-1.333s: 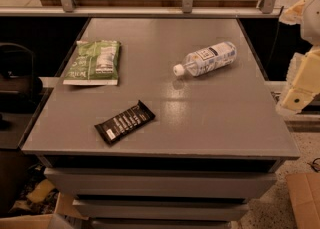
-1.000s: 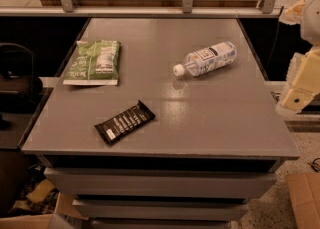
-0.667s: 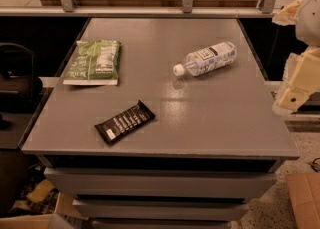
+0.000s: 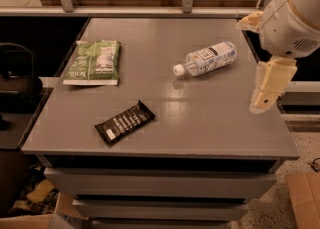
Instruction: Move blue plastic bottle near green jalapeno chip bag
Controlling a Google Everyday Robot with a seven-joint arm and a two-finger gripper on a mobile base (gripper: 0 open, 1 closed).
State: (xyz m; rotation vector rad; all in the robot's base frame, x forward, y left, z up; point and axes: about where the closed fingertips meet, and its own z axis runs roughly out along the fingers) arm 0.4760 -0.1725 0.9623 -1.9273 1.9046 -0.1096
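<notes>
The green jalapeno chip bag (image 4: 94, 62) lay flat in the upper left of the frame, near the left edge of the grey counter (image 4: 210, 123), its white bottom edge turned toward the camera. Below it and a little to the right, toward the front of the counter, a black candy bar (image 4: 124, 122) rested at a slant, well apart from the bag.

The blue plastic bottle (image 4: 206, 58) lay on its side right of centre in the upper half of the frame, white cap pointing down and left, label facing up — well apart from the bag, with open counter between them.

At the far right edge of the frame the robot's hand (image 4: 268, 87) hung off the cream arm over the counter's right side, near the bottle but not touching it. The hand was spread fully open.

The bottle looked light and thin-walled, likely to dent under a hard squeeze, and its round, smooth body would probably roll if nudged. The surest hold appeared to be across the labelled middle, square to its length — not at the narrow cap end.
</notes>
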